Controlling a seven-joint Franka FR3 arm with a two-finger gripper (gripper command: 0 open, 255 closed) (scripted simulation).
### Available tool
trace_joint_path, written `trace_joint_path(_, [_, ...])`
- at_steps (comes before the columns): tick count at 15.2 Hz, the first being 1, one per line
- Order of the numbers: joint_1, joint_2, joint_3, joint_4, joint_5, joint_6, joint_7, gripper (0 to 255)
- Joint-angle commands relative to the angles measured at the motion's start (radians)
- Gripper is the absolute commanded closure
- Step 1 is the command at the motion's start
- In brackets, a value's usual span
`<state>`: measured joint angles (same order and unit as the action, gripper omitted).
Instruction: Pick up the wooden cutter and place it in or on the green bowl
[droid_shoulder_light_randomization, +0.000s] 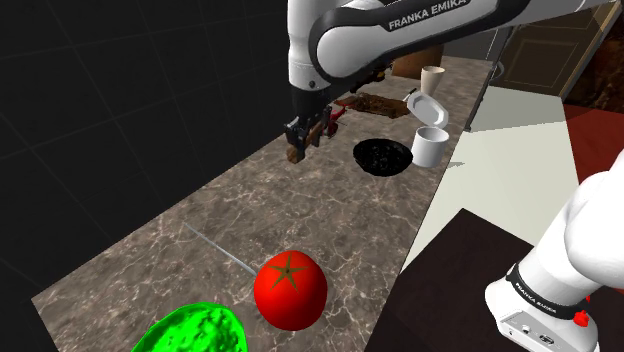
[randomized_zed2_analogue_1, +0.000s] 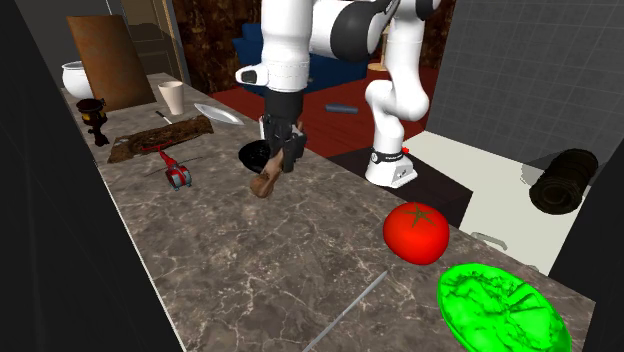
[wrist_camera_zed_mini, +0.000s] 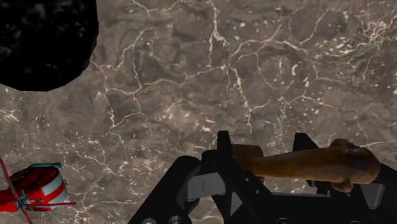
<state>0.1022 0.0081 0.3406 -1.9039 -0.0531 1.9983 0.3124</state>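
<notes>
Start at the shoulder view's left. The green bowl (droid_shoulder_light_randomization: 190, 330) sits at the near end of the marble counter (droid_shoulder_light_randomization: 150, 245), cut off by the picture's lower edge. The tomato (droid_shoulder_light_randomization: 290, 290) stands just beside it, to the right. A thin grey line (droid_shoulder_light_randomization: 215, 248) lies on the counter a little beyond them.

Near the middle, your gripper (droid_shoulder_light_randomization: 303, 135) hangs from the arm, pointing down. Its jaws are clamped on the cutter (droid_shoulder_light_randomization: 294, 152), a brown, wooden-looking piece whose lower end sticks out below the fingers. The cutter is over the counter, well apart from the green bowl, with the tomato between them.

To the gripper's right you have a black bowl (droid_shoulder_light_randomization: 382, 157), then a white mug (droid_shoulder_light_randomization: 430, 148). A brown mat (droid_shoulder_light_randomization: 375, 103) and a pale cup (droid_shoulder_light_randomization: 432, 78) lie behind them.

In the second exterior view, a red toy helicopter lies on the counter left of the gripper. The cutter hangs tilted, and the green bowl is far to the right.

In the wrist view, the fingers (wrist_camera_zed_mini: 222, 146) clasp the cutter at its narrow part, and its thicker end juts out past one finger. Veined marble lies beneath.
</notes>
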Motion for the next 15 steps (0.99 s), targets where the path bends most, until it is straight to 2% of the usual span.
trace_joint_path(1, [0.021, 0.002, 0.021, -0.001, -0.005, 0.000, 0.045, 255])
trace_joint_path(8, [0.109, 0.041, 0.102, 0.044, -0.038, -0.020, 0.224, 255])
trace_joint_path(15, [0.210, 0.133, 0.175, 0.150, -0.101, -0.060, 0.411, 255])
